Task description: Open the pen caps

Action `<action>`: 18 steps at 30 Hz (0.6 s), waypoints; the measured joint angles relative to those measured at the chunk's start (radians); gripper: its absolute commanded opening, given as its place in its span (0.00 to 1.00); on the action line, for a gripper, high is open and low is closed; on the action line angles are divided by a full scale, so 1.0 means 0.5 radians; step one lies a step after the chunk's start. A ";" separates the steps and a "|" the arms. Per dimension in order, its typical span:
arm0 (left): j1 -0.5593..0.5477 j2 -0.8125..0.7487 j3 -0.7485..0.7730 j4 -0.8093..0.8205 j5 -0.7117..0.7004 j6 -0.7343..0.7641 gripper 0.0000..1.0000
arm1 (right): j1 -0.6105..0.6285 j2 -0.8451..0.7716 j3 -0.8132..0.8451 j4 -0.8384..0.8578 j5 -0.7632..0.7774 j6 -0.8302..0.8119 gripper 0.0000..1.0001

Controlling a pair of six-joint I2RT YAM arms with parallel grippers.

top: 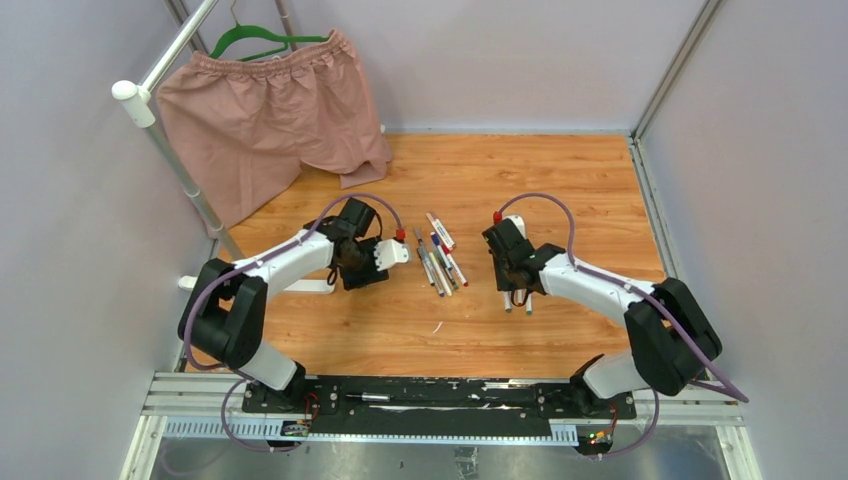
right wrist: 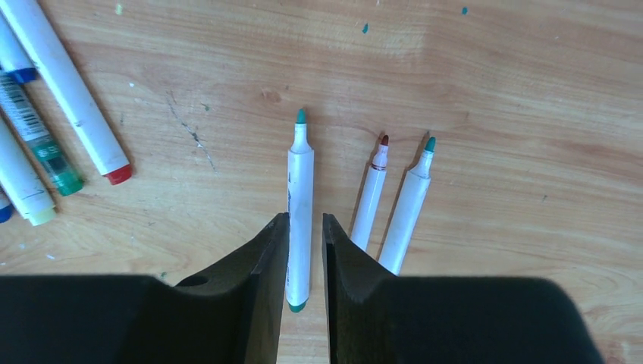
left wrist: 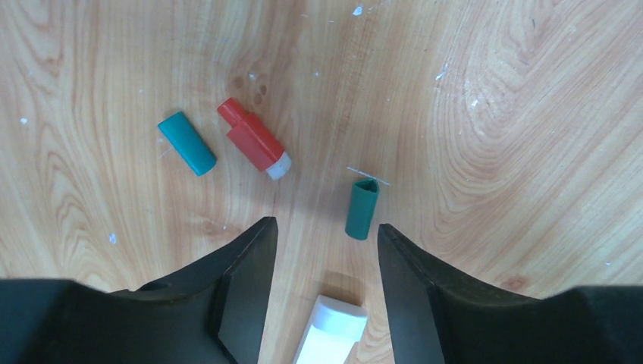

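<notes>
In the left wrist view my left gripper (left wrist: 326, 224) is open over the wood with nothing between its fingers. A green cap (left wrist: 362, 208) lies just ahead of its tips. A red cap (left wrist: 254, 139) and a teal cap (left wrist: 186, 142) lie further left. My right gripper (right wrist: 305, 216) stands narrowly open astride a white uncapped pen with a green tip (right wrist: 300, 189). That pen lies on the table, with a slit showing beside one finger. Two more uncapped pens (right wrist: 406, 205) lie right of it. Capped pens (top: 440, 262) are bunched between the arms.
Pink shorts (top: 265, 110) hang on a green hanger from a white rail (top: 170, 140) at the back left. A white bar (top: 312, 287) lies by the left arm, and a white piece (left wrist: 334, 330) shows under the left jaws. Grey walls close in both sides.
</notes>
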 measured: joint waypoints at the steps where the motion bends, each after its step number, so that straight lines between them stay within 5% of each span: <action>1: 0.000 -0.016 0.012 -0.021 -0.005 -0.002 0.74 | 0.000 -0.020 0.013 -0.015 0.002 -0.008 0.28; 2: 0.000 -0.031 0.027 -0.041 -0.006 -0.002 0.94 | 0.000 -0.037 0.027 -0.027 0.001 -0.015 0.32; 3: 0.000 -0.045 0.059 -0.076 -0.008 -0.008 0.99 | 0.000 -0.054 0.060 -0.046 -0.003 -0.026 0.35; 11: 0.007 -0.219 0.434 -0.328 0.024 -0.075 1.00 | 0.000 0.134 0.539 -0.042 -0.211 -0.145 0.43; 18: 0.087 -0.338 0.643 -0.512 0.064 -0.190 1.00 | 0.000 0.881 1.253 -0.002 -0.411 -0.317 0.39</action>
